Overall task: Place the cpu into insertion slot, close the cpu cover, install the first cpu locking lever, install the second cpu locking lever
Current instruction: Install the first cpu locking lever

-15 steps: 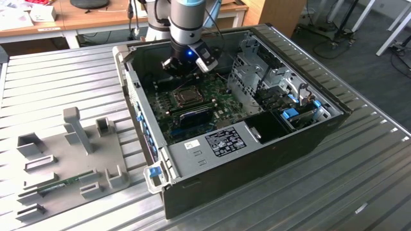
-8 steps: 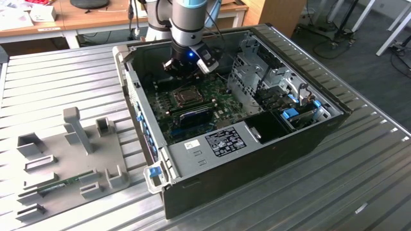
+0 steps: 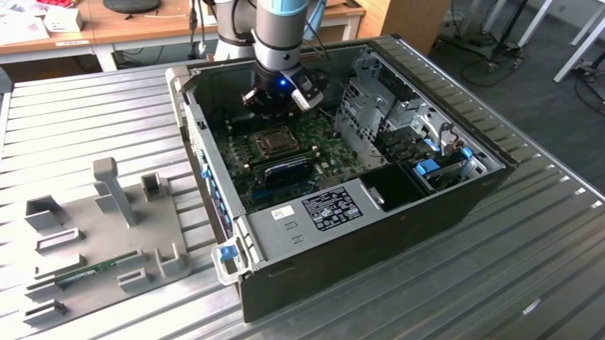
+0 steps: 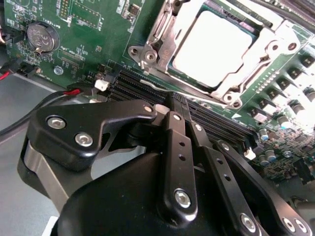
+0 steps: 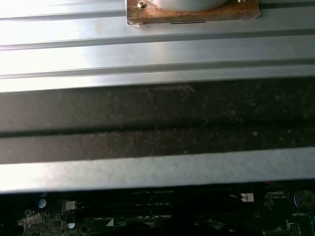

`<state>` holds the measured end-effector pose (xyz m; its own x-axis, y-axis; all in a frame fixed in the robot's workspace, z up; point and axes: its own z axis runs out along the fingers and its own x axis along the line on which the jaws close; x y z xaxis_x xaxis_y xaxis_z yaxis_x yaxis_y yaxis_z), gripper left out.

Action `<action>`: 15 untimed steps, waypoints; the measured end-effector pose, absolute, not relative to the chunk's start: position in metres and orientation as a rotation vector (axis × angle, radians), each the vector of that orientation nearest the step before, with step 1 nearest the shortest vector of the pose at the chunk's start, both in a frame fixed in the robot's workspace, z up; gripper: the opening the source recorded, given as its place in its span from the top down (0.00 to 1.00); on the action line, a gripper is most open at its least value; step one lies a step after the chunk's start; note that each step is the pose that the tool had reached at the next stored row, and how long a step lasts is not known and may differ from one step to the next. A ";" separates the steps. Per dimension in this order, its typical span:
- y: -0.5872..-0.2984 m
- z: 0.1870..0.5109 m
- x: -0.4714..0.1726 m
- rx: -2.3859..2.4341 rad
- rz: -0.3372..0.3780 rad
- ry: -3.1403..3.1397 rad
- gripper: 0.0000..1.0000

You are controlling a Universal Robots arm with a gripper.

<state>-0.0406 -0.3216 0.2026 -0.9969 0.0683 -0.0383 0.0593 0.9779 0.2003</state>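
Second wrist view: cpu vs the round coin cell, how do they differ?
Shape: the pale metal-topped square cpu has straight edges; the silver coin cell is round. Size: the cpu is larger than the coin cell. Surround: a thin silver metal cover frame borders the cpu; the coin cell sits in a round holder. Both lie flat on the green circuit board.

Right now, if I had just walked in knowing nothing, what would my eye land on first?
Most likely the open computer case lying on the ribbed metal table. The robot arm reaches into it, with its gripper over the green motherboard. In the second wrist view, the bright cpu stands out, framed by the silver cpu cover.
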 end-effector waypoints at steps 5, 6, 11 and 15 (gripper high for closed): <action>-0.322 0.201 -0.038 0.099 0.310 3.079 0.90; -0.322 0.201 -0.038 0.099 0.310 3.079 0.90; -0.322 0.200 -0.035 0.099 0.310 3.079 0.90; -0.322 0.199 -0.033 0.099 0.310 3.079 0.90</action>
